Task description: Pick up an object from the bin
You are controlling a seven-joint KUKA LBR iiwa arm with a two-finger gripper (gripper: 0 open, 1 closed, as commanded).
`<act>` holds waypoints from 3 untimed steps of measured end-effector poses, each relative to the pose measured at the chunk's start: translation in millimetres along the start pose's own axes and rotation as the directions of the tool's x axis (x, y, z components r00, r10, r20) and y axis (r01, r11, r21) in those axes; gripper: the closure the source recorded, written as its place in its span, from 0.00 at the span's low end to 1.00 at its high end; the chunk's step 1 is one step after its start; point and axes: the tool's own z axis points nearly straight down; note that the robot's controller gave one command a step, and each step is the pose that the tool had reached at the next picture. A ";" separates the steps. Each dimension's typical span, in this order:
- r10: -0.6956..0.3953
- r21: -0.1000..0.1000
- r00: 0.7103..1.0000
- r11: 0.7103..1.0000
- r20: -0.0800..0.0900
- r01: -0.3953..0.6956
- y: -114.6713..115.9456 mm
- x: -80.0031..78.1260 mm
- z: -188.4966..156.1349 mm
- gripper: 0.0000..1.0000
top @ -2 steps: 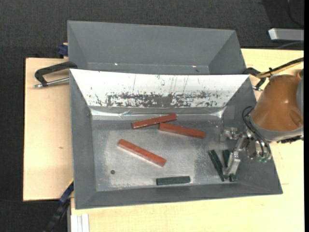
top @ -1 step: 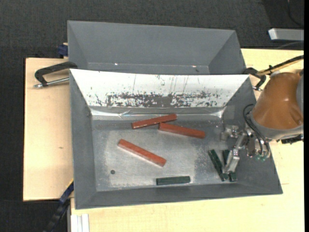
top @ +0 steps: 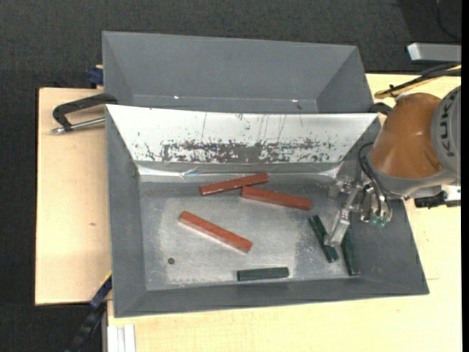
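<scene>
end effector | over dark green bar | right end of bin

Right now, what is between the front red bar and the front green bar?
Nothing. Only bare bin floor separates the red bar from the green bar in the camera view.

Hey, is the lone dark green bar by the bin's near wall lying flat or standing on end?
Lying flat: the dark green bar shows its whole length along the floor of the bin.
</scene>
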 end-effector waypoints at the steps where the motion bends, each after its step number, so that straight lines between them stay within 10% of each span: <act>1: 0.126 -0.001 0.992 0.992 0.000 -0.126 2.3 -16.9 1.2 0.00; 2: 0.112 0.002 0.994 0.994 0.002 -0.112 44.5 -27.5 -0.6 0.00; 3: 0.355 0.000 0.935 0.935 -0.001 -0.355 65.9 -19.8 0.6 1.00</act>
